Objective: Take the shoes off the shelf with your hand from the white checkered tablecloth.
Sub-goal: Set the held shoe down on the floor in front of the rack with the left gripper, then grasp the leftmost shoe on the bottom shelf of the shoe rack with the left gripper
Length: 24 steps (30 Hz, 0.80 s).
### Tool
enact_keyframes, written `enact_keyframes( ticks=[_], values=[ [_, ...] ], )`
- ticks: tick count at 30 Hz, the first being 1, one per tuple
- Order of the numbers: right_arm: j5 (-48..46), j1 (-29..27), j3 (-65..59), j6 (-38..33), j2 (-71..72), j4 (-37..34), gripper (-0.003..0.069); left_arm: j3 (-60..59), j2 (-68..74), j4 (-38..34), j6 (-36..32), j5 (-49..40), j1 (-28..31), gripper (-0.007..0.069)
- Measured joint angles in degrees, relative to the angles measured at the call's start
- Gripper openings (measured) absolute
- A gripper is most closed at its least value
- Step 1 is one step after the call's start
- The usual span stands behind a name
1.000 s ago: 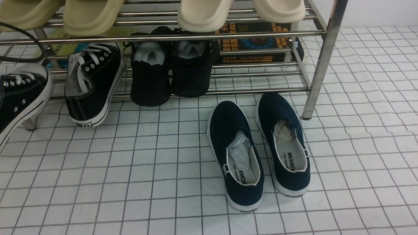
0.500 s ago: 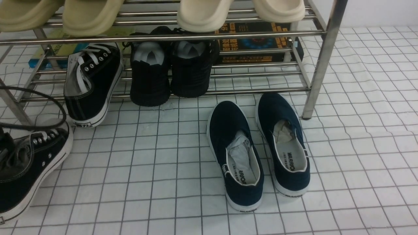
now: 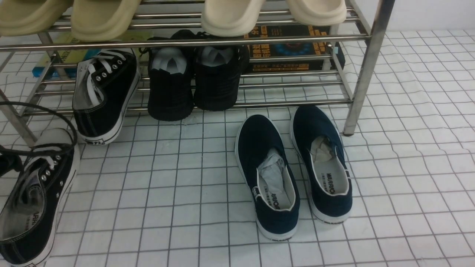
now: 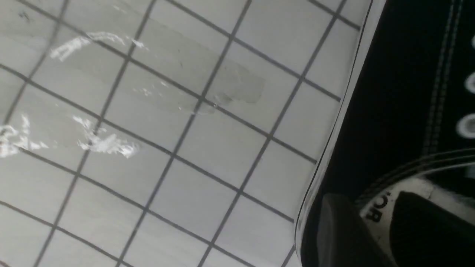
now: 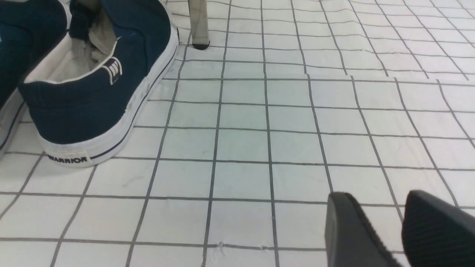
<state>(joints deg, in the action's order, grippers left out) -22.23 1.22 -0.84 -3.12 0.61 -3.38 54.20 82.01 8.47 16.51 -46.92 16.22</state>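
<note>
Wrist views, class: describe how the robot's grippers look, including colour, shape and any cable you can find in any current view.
The left gripper and the right gripper each show two dark fingers, grey to black, with rounded tips. In the front view, a thin black cable loops beside a black part at the left edge. No markings are visible.

sneakers (image 3: 35, 207) left of slip-ons (image 3: 267, 178) | both on tablecloth (image 3: 185, 207) | rack (image 3: 297, 103) behind

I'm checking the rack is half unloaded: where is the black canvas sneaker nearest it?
Front view, left side: the sneaker sits beside the all-black shoes.
</note>
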Motion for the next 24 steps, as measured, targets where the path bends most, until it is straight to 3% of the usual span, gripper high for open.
enact_keyframes(
  ticks=[5,9,10,11,12,16,21,24],
  values=[
    [0.0,0.0,0.0,0.0,0.0,0.0,0.0239,7.38,0.0,0.15,-0.04,-4.91,0.0,0.0389],
    [0.0,0.0,0.0,0.0,0.0,0.0,0.0239,12.77,0.0,-3.53,-0.59,-9.14,-0.07,0.0352],
    [0.0,0.0,0.0,0.0,0.0,0.0,0.0239,14.18,0.0,-5.36,-1.34,-10.43,-0.32,0.0304],
    [0.0,0.0,0.0,0.0,0.0,0.0,0.0239,15.94,0.0,-8.47,-2.99,-11.61,-1.44,0.017],
    [0.0,0.0,0.0,0.0,0.0,0.0,0.0239,16.45,0.0,-9.21,-3.73,-11.74,-2.19,0.0115],
    [0.0,0.0,0.0,0.0,0.0,0.0,0.0239,18.35,0.66,-11.28,-4.03,-9.37,-6.27,0.0012],
    [0.0,0.0,0.0,0.0,0.0,0.0,0.0239,21.57,3.65,-11.73,-0.6,-5.95,-9.38,0.0036],
    [0.0,0.0,0.0,0.0,0.0,0.0,0.0239,24.42,7.65,-12.76,0.36,-2.46,-11.18,0.0153]
  ],
)
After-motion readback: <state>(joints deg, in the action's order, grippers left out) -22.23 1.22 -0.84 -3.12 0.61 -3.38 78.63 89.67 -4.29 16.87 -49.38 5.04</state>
